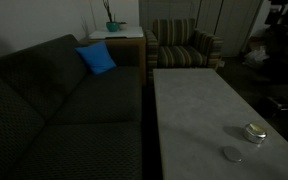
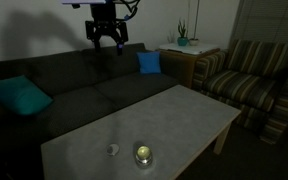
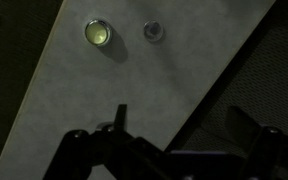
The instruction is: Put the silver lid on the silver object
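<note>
The silver object, a short round tin (image 1: 255,132), stands near one end of the grey table. It shows in both exterior views (image 2: 142,154) and near the top of the wrist view (image 3: 99,33). The silver lid (image 1: 231,154), a thin flat disc, lies on the table a little apart from the tin; it also shows in an exterior view (image 2: 113,150) and in the wrist view (image 3: 154,31). My gripper (image 2: 106,38) hangs high above the table's sofa-side edge, far from both. Its fingers are spread and empty in the wrist view (image 3: 182,125).
The long grey table (image 1: 194,110) runs beside a dark sofa (image 1: 64,100) with a blue cushion (image 1: 96,58). A striped armchair (image 2: 246,75) and a side table with a potted plant (image 1: 114,25) stand beyond. The room is dim.
</note>
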Robot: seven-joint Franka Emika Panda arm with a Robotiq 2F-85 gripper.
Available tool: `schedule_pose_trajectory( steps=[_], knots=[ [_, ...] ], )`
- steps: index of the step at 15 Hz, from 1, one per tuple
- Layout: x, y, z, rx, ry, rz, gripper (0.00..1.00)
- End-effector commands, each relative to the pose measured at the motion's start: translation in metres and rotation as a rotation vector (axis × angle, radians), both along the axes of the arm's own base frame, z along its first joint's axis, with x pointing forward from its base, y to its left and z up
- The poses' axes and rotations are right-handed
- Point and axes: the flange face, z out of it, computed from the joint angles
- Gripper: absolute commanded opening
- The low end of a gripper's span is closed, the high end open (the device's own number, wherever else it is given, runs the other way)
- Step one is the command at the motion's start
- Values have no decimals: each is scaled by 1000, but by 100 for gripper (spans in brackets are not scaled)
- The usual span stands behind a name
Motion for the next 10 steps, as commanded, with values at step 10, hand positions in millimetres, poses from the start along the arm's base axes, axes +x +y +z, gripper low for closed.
schedule_pose_trajectory(
  steps=[10],
  knots=[
    [-1, 1, 2, -5, 0, 17, 100]
  ],
)
